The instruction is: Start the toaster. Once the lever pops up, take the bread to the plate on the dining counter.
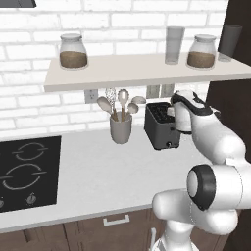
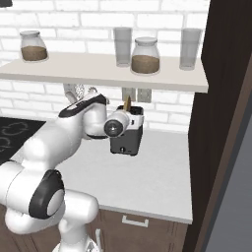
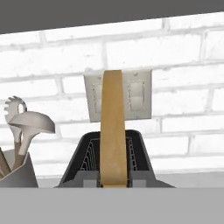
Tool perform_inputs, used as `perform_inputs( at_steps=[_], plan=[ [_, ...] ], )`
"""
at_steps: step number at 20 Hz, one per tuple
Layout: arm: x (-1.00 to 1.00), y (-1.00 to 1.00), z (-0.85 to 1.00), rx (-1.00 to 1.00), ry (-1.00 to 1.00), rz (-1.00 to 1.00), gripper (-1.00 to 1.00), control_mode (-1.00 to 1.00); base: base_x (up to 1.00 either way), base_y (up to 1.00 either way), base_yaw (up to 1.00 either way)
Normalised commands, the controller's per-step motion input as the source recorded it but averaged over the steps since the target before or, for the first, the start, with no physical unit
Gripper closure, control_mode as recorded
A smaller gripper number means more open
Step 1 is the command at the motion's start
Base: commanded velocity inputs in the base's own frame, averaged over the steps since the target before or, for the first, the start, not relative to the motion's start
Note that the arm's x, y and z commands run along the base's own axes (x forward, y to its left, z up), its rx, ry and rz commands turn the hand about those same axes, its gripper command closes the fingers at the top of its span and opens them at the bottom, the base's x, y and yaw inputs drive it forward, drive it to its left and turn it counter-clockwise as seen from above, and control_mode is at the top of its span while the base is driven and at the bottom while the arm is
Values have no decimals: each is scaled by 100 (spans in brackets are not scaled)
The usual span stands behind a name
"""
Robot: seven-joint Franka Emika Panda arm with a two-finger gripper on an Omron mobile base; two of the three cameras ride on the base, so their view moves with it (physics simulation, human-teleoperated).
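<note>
**Kitchen table and wall shelf: item count**

- 1 toaster (image 1: 162,126): dark, boxy, standing on the table (image 1: 108,176) near its back edge, toward the right end, against the white brick wall.
- 1 bread (image 3: 113,131) slice: tan, edge-on in the hand view, standing upright out of the toaster's slot, with its upper part risen well above the top; a tan tip shows above the toaster in the right base view.
- 1 end effector (image 2: 129,119): at the toaster's top, closed on the bread; the hand view looks straight along the slice.
- 1 utensil cup (image 1: 120,128): grey, just left of the toaster, holding several pale spoons and a whisk.
- 1 cooktop (image 1: 27,171): black, set into the table's left end.
- 1 shelf (image 1: 142,71) above the table, carrying 2 lidded glass jars (image 1: 73,51) of brown contents and 2 empty grey tumblers (image 1: 174,45).
- 1 double switch plate (image 3: 138,94) on the wall behind the toaster.
</note>
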Motion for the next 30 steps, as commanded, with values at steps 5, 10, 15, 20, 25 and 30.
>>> perform_inputs(
  at_steps=[5, 10, 15, 20, 25, 30],
  plan=[
    [-61, -5, 73, -3, 2, 0, 100, -100, 0, 0, 0],
    [-65, -16, 74, -10, 18, 0, 100, -100, 0, 0, 0],
    [-91, -6, 63, -13, 27, 0, 100, -100, 0, 0, 0],
    [-99, -5, 82, -5, 24, 0, 100, -100, 0, 0, 0],
    [-100, -1, 49, 0, 18, 0, 100, -100, 0, 0, 0],
    [-100, 7, 17, 1, 10, 3, 100, -100, 0, 0, 0]
  ],
)
